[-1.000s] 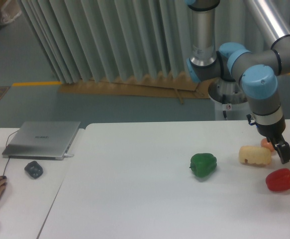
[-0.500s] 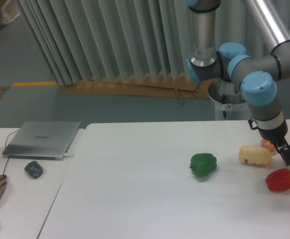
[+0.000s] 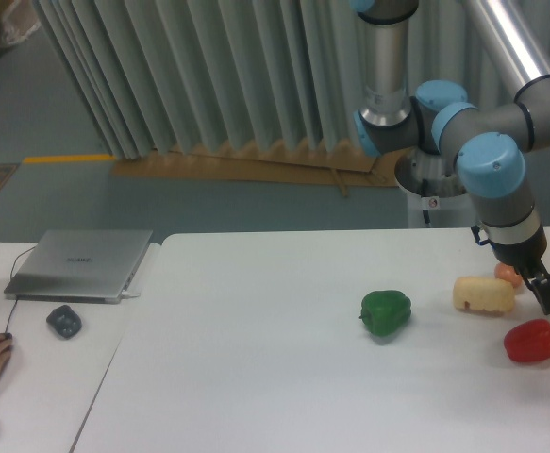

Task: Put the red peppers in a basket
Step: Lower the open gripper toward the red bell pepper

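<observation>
The red pepper (image 3: 531,341) lies on the white surface (image 3: 256,377) near its right edge, well below the gripper (image 3: 545,293), whose jaws I cannot make out as spread or pressed together. A green pepper (image 3: 386,312) sits well to its left, a pale yellow lump (image 3: 483,294) between them

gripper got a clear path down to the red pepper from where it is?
Probably yes. The gripper hangs well above and behind the red pepper, with bare table between them. The pale yellow item and small orange fruit sit off to the side, not over the pepper.
</observation>
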